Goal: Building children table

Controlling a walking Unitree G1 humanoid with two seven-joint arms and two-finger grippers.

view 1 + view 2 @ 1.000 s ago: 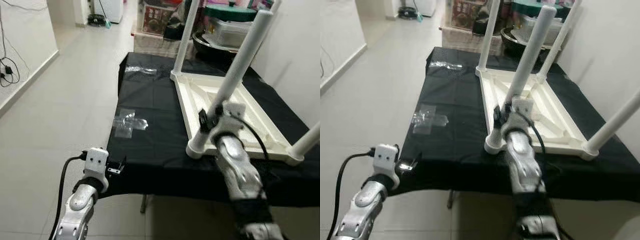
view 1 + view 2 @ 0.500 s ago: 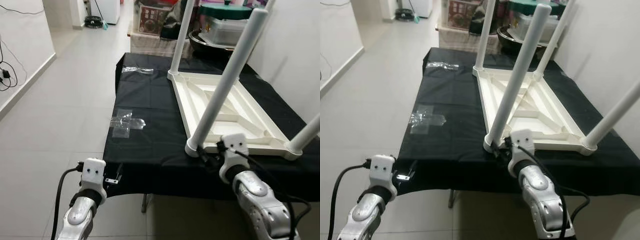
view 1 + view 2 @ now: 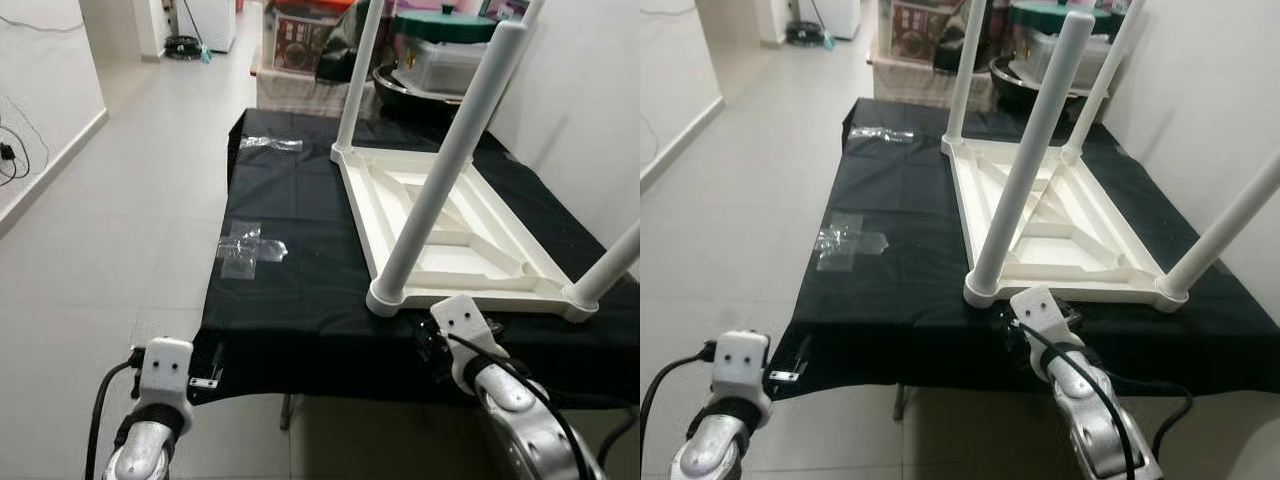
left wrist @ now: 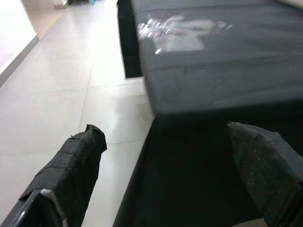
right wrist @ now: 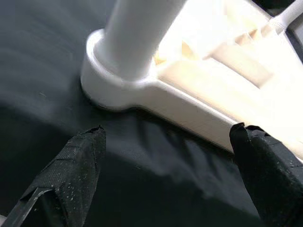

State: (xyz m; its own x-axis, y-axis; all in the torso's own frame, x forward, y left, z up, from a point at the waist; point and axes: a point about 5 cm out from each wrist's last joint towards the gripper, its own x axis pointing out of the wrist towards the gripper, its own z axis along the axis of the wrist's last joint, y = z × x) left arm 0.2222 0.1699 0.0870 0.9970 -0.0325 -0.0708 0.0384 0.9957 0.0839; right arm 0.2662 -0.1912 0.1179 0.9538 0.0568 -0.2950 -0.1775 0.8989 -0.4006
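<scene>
Our right gripper (image 5: 163,175) hangs with its two black fingers (image 5: 75,175) spread wide apart and holding nothing, low at the near edge of the black-covered table (image 3: 300,290). Straight ahead of it, just beyond the fingertips and a little above, sits the near corner socket of the upside-down white children table (image 3: 450,235), with the nearest leg (image 3: 445,165) standing up from it, leaning slightly. The leg's long axis runs upward, across the gripper's reach. Our left gripper (image 4: 165,175), also wide apart and empty, hangs by the near left table corner, well apart from the leg, so we judge the right arm the nearer one.
</scene>
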